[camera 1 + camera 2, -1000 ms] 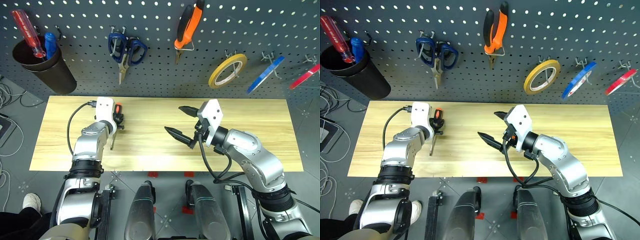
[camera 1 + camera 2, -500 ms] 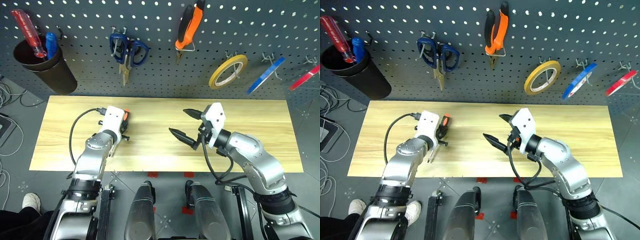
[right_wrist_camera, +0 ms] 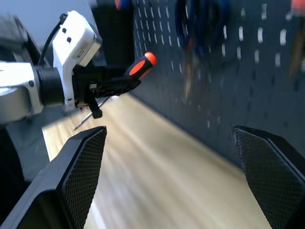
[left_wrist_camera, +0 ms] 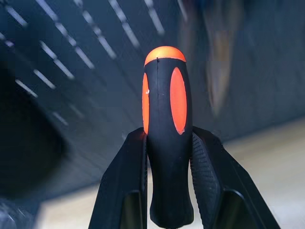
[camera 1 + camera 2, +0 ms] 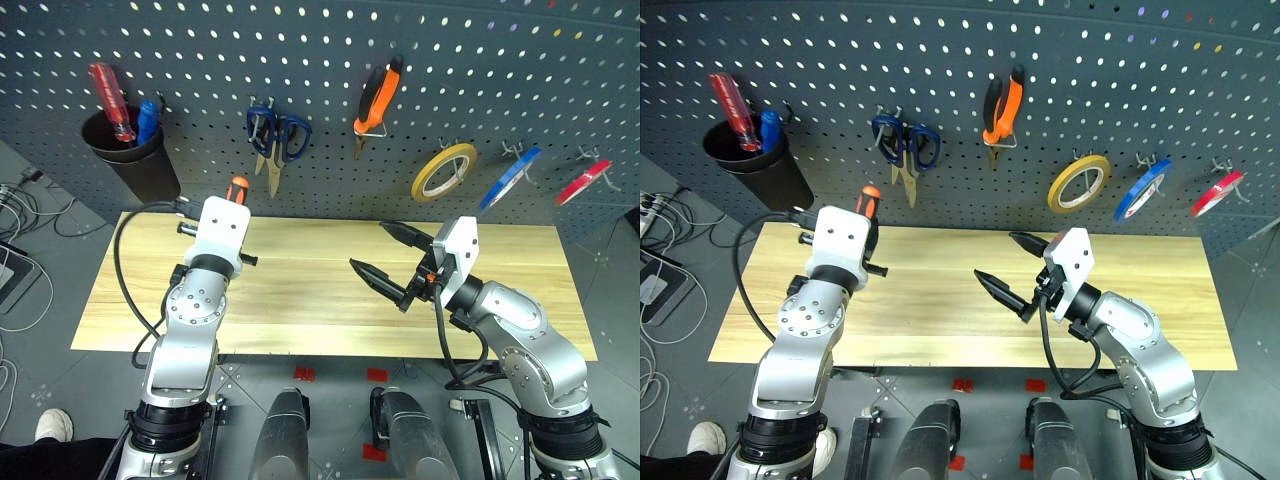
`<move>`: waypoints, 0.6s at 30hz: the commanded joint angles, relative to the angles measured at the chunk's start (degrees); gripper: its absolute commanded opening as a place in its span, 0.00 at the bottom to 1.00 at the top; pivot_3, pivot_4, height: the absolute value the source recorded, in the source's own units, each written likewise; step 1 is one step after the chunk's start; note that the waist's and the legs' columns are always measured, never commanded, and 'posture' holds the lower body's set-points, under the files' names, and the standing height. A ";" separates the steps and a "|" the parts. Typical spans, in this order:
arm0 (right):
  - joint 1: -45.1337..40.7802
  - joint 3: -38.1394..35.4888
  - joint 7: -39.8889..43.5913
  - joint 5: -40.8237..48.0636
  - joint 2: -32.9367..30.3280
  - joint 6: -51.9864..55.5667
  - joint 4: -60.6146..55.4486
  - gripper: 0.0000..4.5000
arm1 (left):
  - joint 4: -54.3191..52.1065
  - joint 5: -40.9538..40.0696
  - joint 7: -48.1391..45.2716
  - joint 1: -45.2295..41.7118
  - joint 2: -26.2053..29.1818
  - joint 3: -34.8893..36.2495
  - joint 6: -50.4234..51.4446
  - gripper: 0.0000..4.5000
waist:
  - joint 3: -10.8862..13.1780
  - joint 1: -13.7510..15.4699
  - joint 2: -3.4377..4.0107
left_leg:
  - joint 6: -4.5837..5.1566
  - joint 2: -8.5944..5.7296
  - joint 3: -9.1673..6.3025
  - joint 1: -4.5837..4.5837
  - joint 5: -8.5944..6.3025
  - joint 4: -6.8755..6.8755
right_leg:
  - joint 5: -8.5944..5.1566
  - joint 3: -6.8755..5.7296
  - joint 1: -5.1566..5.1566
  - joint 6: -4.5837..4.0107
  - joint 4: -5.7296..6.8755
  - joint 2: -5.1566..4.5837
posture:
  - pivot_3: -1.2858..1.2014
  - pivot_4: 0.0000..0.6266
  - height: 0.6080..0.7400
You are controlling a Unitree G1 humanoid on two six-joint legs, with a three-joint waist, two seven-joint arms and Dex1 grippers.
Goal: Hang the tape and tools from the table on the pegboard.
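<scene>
Dark grey pegboard (image 5: 320,60) across the back, dotted with holes and hooks. Below it, long pale-yellow plank surface (image 5: 300,300), bare of tools. On the pegboard, black cup (image 5: 140,160) far left with a clear-red-handled screwdriver (image 5: 110,88) and a blue-handled item inside. Further right, hung on hooks: dark-blue-handled scissors (image 5: 274,128), orange-and-black needle-nose pliers (image 5: 378,92), yellow tape roll (image 5: 444,171), thin blue tape roll (image 5: 508,178), red tape roll (image 5: 582,181). Left claw (image 4: 167,181) raised over the surface's left part near the pegboard, clenched on the orange-and-black screwdriver (image 4: 167,138); both black fingers (image 4: 125,181) pressed against the handle's sides, orange handle tip up toward the pegboard, clear of the surface. In the right wrist view, thin metal shaft jutting out behind that claw toward the surface. Right claw (image 5: 388,253) over the surface's middle, released, fingers spread wide with nothing between them, pointing toward the left arm.
</scene>
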 commanded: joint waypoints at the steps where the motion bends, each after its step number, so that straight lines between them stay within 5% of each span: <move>1: -1.96 -1.57 -2.02 2.05 2.46 -1.84 -2.24 1.00 | -3.35 2.99 1.61 -4.45 1.70 2.15 -3.19 0.20 | -0.82 0.59 -0.02 | 0.00 -0.01 0.00 0.00 0.00 0.00 | 0.00 -0.01 0.00 0.00 0.00 0.01 | 0.59 0.27 1.00; 18: -14.56 -1.18 -7.07 1.39 11.59 -4.44 4.99 1.00 | 29.26 3.71 5.50 -39.52 10.64 6.02 -23.49 0.20 | -4.21 2.26 -0.34 | -0.04 -0.05 0.01 0.02 0.07 0.03 | 0.09 -0.12 0.07 -0.13 0.04 0.09 | 0.60 0.22 1.00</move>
